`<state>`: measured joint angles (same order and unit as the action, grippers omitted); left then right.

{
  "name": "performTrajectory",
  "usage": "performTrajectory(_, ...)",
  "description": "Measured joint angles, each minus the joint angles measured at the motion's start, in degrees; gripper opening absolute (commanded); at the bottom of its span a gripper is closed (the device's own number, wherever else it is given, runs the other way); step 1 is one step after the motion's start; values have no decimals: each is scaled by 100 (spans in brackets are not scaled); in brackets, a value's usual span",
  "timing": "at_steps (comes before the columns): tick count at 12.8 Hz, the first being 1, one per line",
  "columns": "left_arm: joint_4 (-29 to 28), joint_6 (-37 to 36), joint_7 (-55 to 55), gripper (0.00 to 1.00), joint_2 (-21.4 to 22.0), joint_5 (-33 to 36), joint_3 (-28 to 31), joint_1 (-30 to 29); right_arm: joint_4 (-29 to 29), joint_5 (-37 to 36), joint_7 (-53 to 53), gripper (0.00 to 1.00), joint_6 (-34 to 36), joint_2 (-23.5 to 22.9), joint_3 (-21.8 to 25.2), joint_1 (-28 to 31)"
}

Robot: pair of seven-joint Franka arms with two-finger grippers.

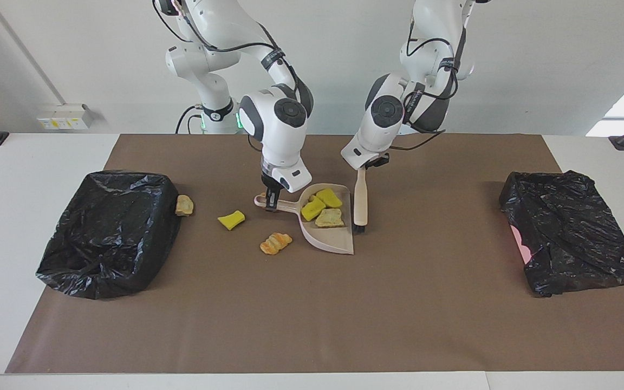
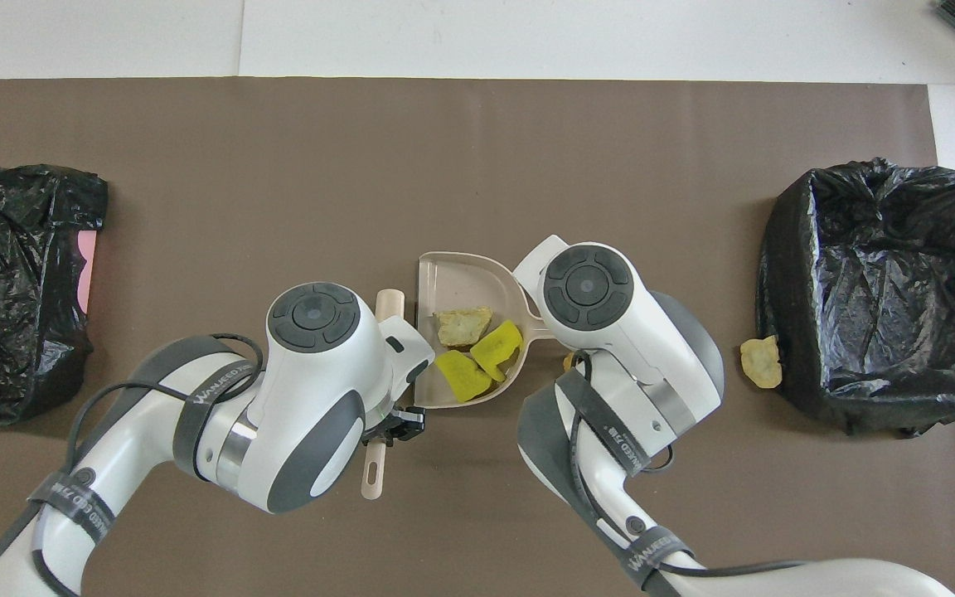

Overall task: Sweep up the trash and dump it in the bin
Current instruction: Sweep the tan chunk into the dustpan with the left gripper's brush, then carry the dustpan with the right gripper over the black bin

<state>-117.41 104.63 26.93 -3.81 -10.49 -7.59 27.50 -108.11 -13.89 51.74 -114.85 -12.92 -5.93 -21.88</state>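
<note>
The beige dustpan (image 1: 333, 241) (image 2: 453, 278) is held up over mid-table with my right gripper (image 1: 271, 201) shut on its handle. In it are two yellow pieces of trash (image 1: 329, 197) (image 2: 497, 344) and a tan chunk (image 1: 329, 218) (image 2: 464, 325). My left gripper (image 1: 363, 169) is shut on the brush (image 1: 361, 203) (image 2: 389, 303). The brush is held roughly level beside the pan, toward the left arm's end, bristles down. Loose on the mat are a yellow wedge (image 1: 231, 219), an orange chunk (image 1: 275, 242) and a tan chunk (image 1: 184, 205) (image 2: 760, 361). The tan chunk lies against the black-bagged bin (image 1: 109, 233) (image 2: 875, 290).
A second black-bagged bin (image 1: 569, 233) (image 2: 13, 282) stands at the left arm's end of the brown mat. An orange scrap (image 2: 567, 361) shows under the right arm. Both arms crowd the middle of the table.
</note>
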Motion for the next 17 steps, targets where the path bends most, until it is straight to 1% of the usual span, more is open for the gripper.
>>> performTrajectory(2,166,-330,561,0,122,0,-15,8,53,41,305,0,123,137,2,200)
performTrajectory(4,71,-430,830,0,270,-1,-64,170,175,100,621,0,333,236,3,417)
performTrajectory(5,-87,-327,899,0,361,-2,-79,330,260,145,821,0,437,265,6,529)
performTrajectory(8,-1060,740,948,0,737,-13,-114,976,528,272,1429,0,690,335,10,881)
performTrajectory(10,-1463,1106,972,0,827,-104,-124,1289,758,362,1892,0,946,382,23,1169)
performTrajectory(13,-1667,1590,1002,0,827,-537,-128,1449,1158,371,2405,0,1399,416,39,1617)
performTrajectory(17,-1769,1704,1385,0,827,-675,-122,1495,1559,369,3455,0,1687,422,60,2432)
